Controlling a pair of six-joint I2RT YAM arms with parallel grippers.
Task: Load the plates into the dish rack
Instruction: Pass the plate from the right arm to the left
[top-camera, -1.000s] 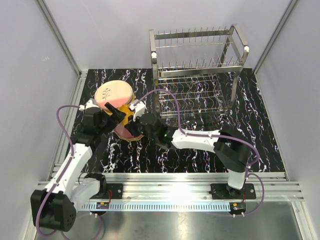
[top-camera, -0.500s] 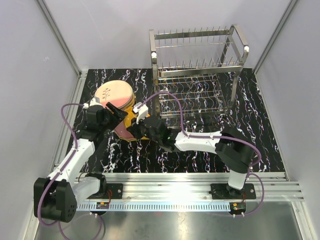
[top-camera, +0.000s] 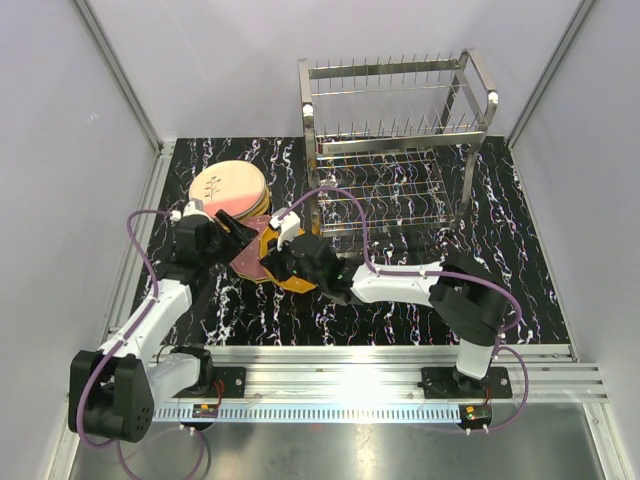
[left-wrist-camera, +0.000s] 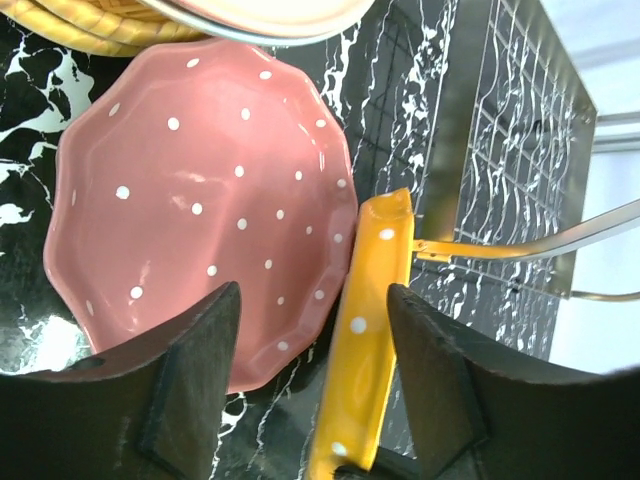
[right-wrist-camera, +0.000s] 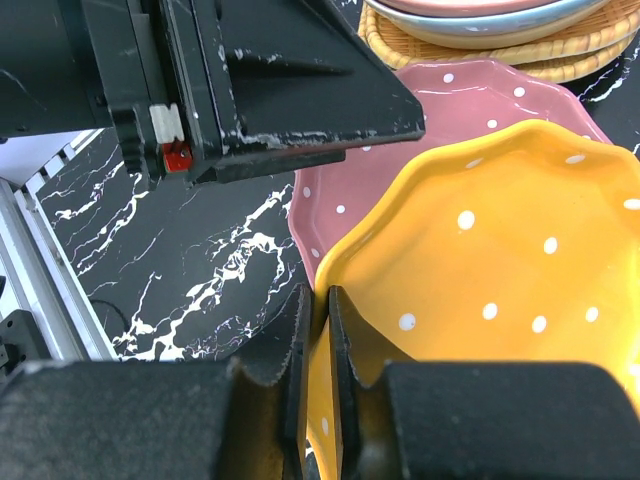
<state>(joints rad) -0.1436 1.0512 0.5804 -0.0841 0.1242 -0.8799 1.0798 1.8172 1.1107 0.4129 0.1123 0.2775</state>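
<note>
Black tabletop, near its left edge: the right gripper pinches the orange plate by its rim. The left gripper hangs, fingers apart, over the pink plate. Next, the orange one should go upright into the dish rack at the far edge.

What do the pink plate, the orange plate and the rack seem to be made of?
Pink plate: probably glazed ceramic, possibly melamine; it has a glossy sheen, a wavy rim and white dots. Orange plate: seemingly the same material, with a smooth shine and a thick scalloped rim. Rack: polished steel wire and tube, judging by its bright, mirror-like reflections.
</note>
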